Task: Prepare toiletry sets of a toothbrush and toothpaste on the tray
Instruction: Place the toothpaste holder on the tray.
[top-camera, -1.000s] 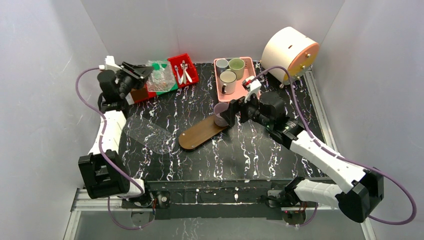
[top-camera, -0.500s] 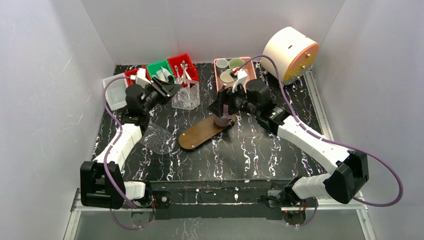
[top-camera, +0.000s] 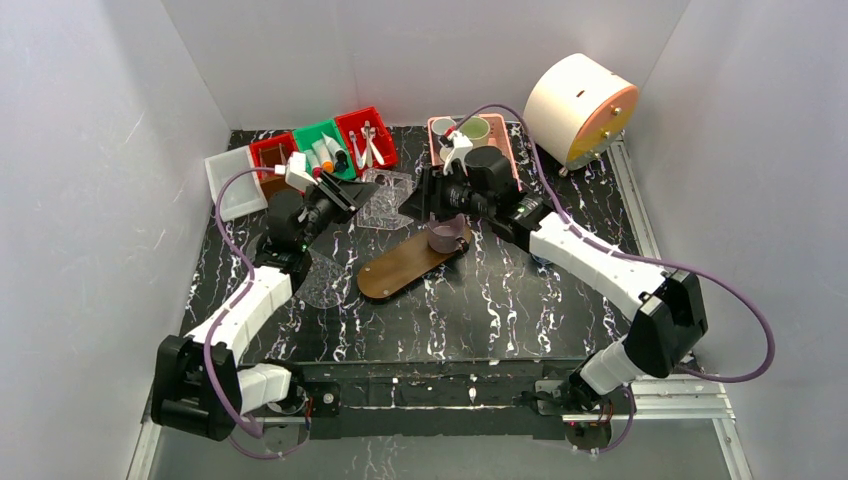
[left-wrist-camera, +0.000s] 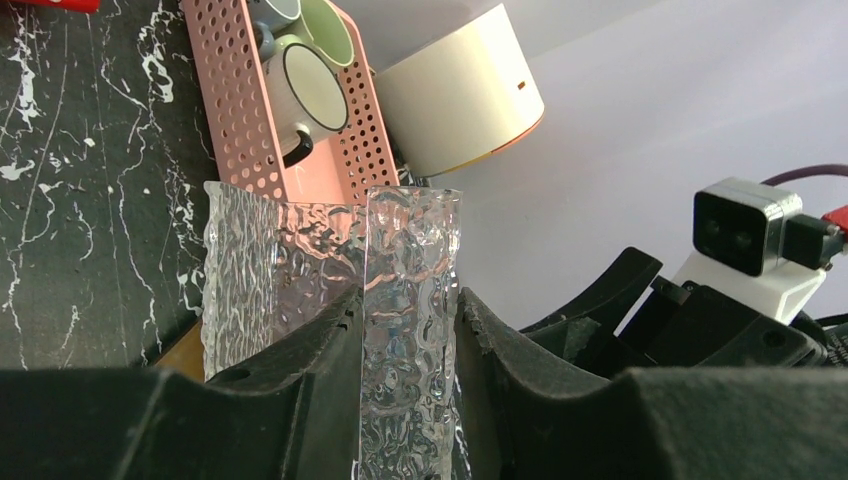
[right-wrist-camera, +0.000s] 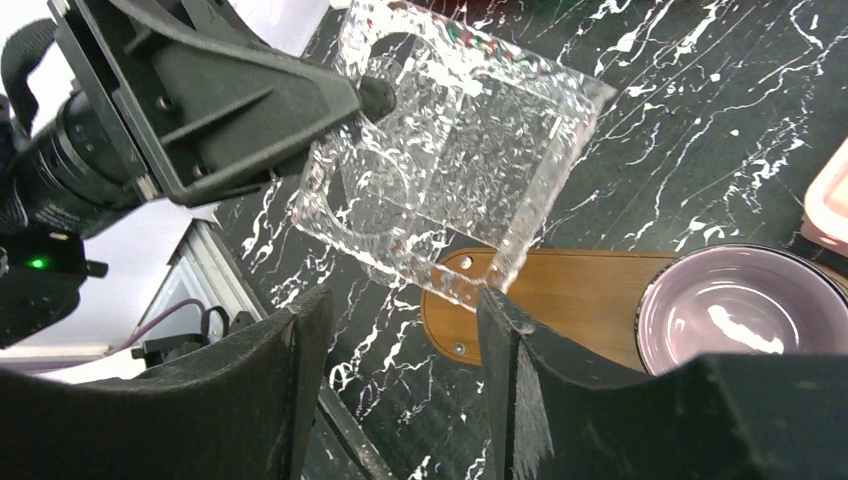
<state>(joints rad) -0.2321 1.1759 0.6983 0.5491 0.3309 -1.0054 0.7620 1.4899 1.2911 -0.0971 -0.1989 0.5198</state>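
Note:
The dark-brown tray (top-camera: 400, 268) lies mid-table with a purple mug (top-camera: 445, 236) standing on its far end. Both show in the right wrist view, the tray (right-wrist-camera: 570, 300) and the mug (right-wrist-camera: 740, 312). My left gripper (top-camera: 362, 190) is shut on the edge of a clear textured plastic holder (top-camera: 388, 200), held above the table left of the mug. The holder sits between the left fingers (left-wrist-camera: 410, 300). My right gripper (top-camera: 412, 203) is open and empty (right-wrist-camera: 400, 300), just beside the holder's (right-wrist-camera: 455, 165) lower edge. Toothbrushes (top-camera: 365, 142) and tubes (top-camera: 322, 152) lie in bins at the back.
A pink basket (top-camera: 498, 150) with three mugs stands behind the right gripper. A cream cylinder (top-camera: 580, 100) is at back right. Red and green bins (top-camera: 345, 128) and a white container (top-camera: 228, 185) are at back left. A clear plastic sheet lies flat left of the tray.
My right gripper left the purple mug standing on the tray and moved left toward the holder. My left gripper carried the clear holder from the back left toward the tray.

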